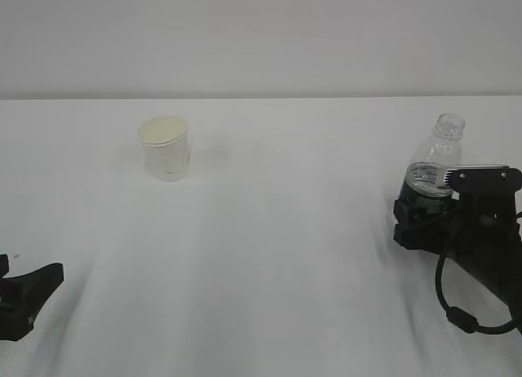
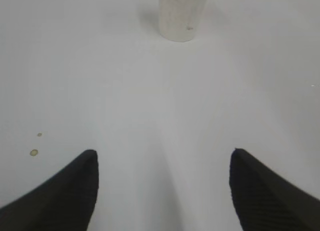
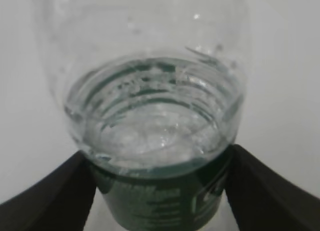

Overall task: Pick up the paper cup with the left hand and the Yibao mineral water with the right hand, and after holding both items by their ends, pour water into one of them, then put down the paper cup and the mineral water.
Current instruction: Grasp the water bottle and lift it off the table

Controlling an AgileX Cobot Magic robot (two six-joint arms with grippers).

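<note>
a white table [image 1: 269, 230] seen at a slant. the paper cup [image 1: 165, 149] stands upright toward the back left, on its own. the left hand [image 2: 162, 191] sits low at the near left edge, well short of the cup, its fingers spread wide and holding nothing. on the right, the yibao mineral water [image 1: 432, 169] stands uncapped and part full, with the right hand [image 3: 160, 183] around its green label band — fingers just beside each side; whether they press the bottle or only bracket it cannot be told. the likely risks: with no cap, a jolt or tilt on lifting would spill water — and a loose grip on the label could let the bottle slip. the light cup could tip if the left fingers nudge it.
</note>
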